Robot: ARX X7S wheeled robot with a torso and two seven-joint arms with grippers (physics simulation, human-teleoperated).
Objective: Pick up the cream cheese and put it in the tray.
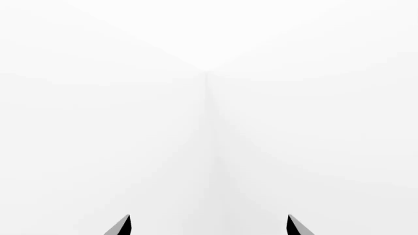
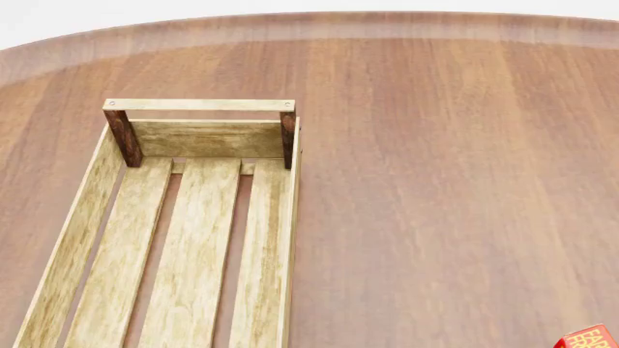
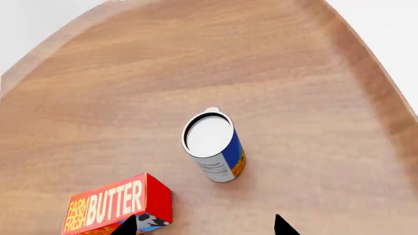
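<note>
The cream cheese shows in no view. The tray (image 2: 292, 217), a long crate of light slatted wood with dark brown corner posts, lies empty at the left of the head view on the round wooden table (image 2: 454, 181). Neither gripper shows in the head view. My left gripper (image 1: 209, 226) is open and empty, with only blank white in front of it. My right gripper (image 3: 205, 226) is open and empty above the table, and one fingertip (image 3: 129, 224) lies over the corner of the red BUTTER box (image 3: 117, 203).
A blue-and-orange can (image 3: 214, 147) with a white lid stands upright beyond my right gripper, beside the BUTTER box. A red corner of that box (image 2: 590, 338) shows at the head view's lower right. The table's curved edge (image 3: 365, 63) runs far behind the can.
</note>
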